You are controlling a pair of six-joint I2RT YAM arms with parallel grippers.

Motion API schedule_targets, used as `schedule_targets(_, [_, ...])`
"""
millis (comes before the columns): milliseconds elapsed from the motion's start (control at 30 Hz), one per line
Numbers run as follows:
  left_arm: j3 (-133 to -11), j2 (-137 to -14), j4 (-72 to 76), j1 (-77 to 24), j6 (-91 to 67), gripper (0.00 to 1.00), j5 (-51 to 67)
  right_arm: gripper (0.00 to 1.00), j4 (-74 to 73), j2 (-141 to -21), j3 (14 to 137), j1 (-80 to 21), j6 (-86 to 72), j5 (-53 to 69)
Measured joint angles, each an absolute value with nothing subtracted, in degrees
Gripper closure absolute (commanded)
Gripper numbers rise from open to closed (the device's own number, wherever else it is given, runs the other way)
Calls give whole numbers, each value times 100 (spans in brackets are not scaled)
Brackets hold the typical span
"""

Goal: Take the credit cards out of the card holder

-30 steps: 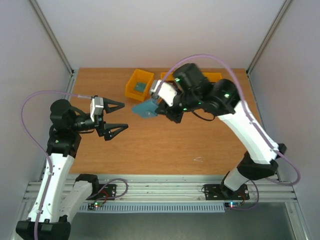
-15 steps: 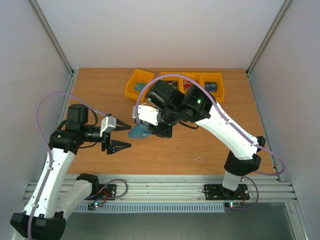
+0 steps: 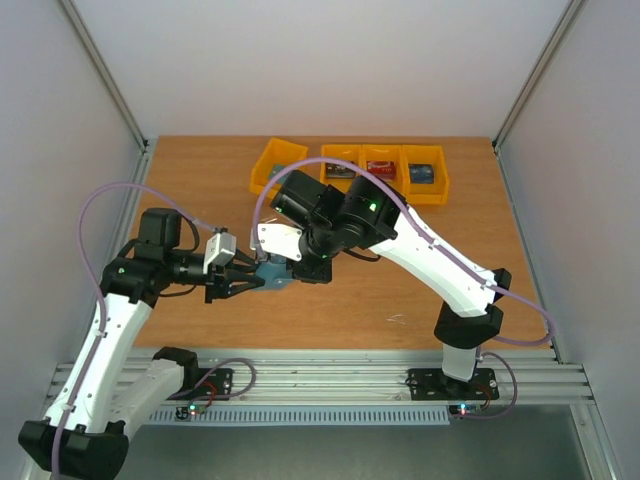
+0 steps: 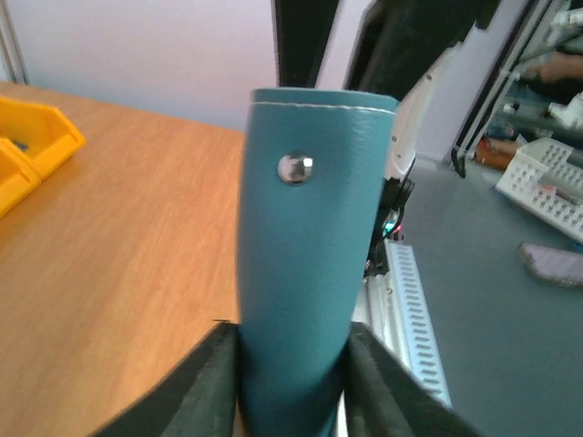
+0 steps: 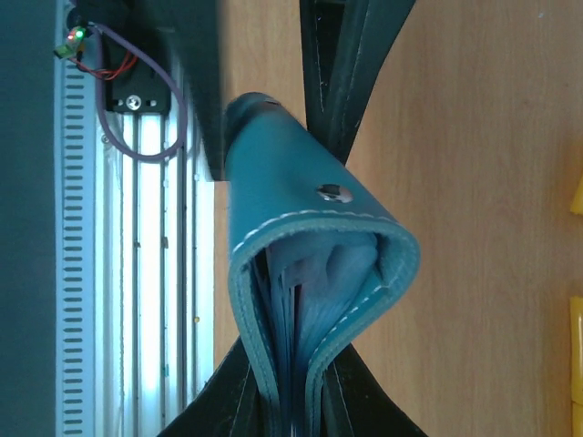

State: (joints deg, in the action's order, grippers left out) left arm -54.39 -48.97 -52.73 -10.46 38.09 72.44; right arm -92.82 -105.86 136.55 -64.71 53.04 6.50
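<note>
The slate-blue card holder point(image 3: 271, 272) hangs in the air over the table's middle. My right gripper point(image 5: 291, 411) is shut on its folded edge; the holder point(image 5: 310, 264) gapes toward that camera, showing light blue pockets with thin layered edges inside. My left gripper point(image 4: 291, 387) is closing on the other end, its fingers point(image 4: 211, 387) still apart around the holder point(image 4: 305, 273), whose snap stud faces up. In the top view the left gripper point(image 3: 252, 280) meets the right gripper point(image 3: 288, 266) at the holder. Other small items lie in the yellow bins: dark point(image 3: 341, 171), red point(image 3: 380, 167), blue point(image 3: 424, 173).
Several yellow bins point(image 3: 437, 188) line the table's back edge, one more point(image 3: 264, 172) set at an angle to their left. The right arm's elbow point(image 3: 365, 215) arches over the table's middle. The aluminium base rail point(image 3: 330, 378) runs along the near edge.
The right arm carried the holder left and toward the front. The left arm reached in to meet it, and its wide-open jaws began to close onto the holder.
</note>
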Motion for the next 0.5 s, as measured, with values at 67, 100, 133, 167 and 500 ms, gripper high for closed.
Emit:
schedule_targets(67, [-5437, -4915, -5212, -1063, 3675, 99, 7201, 99, -9343, -10630, 13740, -6493, 5319, 668])
schedule_targets(100, [-5437, -4917, -5175, -1070, 3623, 100, 7194, 99, -9369, -10643, 13775, -6497, 5325, 670])
schedule_targets(133, [-5437, -4908, -5133, -1081, 3612, 100, 7179, 99, -9376, -10643, 13786, -6493, 5323, 666])
schedule_targets(167, [-5437, -4901, -5105, -1094, 3586, 100, 7157, 99, -9384, -10643, 13791, -6486, 5323, 666])
schedule_targets(500, [-4687, -4563, -3175, -1118, 1529, 100, 6029, 33, -7535, -9559, 12066, -6215, 4840, -486])
